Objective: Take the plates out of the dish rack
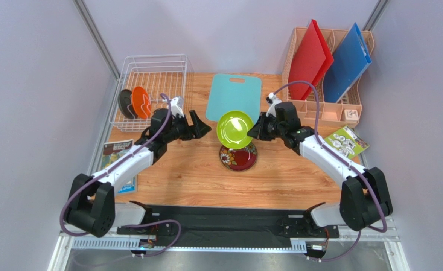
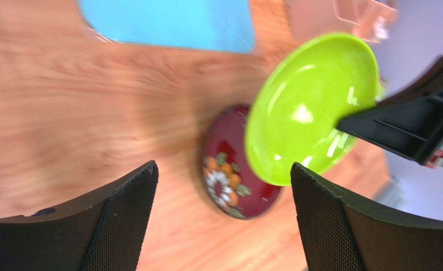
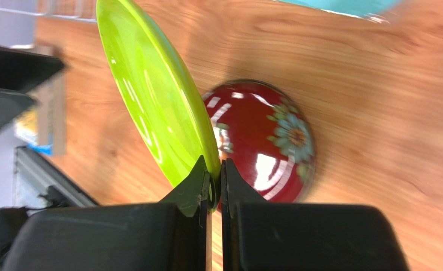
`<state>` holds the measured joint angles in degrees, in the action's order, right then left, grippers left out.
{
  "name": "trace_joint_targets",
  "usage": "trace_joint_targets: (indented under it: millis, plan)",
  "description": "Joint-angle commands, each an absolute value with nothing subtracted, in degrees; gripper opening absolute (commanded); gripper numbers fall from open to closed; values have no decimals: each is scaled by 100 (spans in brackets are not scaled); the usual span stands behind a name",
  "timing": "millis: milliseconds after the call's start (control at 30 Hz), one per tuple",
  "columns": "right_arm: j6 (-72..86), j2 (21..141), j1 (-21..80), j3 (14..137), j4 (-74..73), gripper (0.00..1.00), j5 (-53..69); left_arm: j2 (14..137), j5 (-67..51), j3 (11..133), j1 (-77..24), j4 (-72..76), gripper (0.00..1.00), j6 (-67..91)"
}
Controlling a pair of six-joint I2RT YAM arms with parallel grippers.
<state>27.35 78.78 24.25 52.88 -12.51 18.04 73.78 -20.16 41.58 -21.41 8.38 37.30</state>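
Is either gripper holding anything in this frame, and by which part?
The right gripper pinches the lime green plate by its rim, on the side towards that arm. The left gripper is open and holds nothing.

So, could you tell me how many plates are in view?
4. The right hand grips the lime green round plate above the dark red flowered plate on the wooden table; the orange plate and dark grey plate stand in the white wire rack. I see no others.
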Motion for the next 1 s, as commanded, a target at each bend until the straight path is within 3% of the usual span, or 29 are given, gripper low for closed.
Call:
trace_joint_targets:
  millis: [0,233,600,867,967]
  plan:
    - [2365,7673,2276,5247,-2108,0,1336,6787,-504,4605,-2153,27,94,2587]
    - [2276,8076,2276,5167,-2215,0,1608,6442,1720,4957,-2153,-887,99,1759]
    - [2399,8850,2276,5361,-2092,3,2126,6539,2145,5036,-2153,-1081,99,1670]
    - [2277,8947,2276,5467,-2469,46,2294,6776,2320,5133,-2153,-1037,99,1626]
    - [2189,8965,2285,5528,-2601,51,2189,6925,2496,5247,-2153,-1028,99,1617]
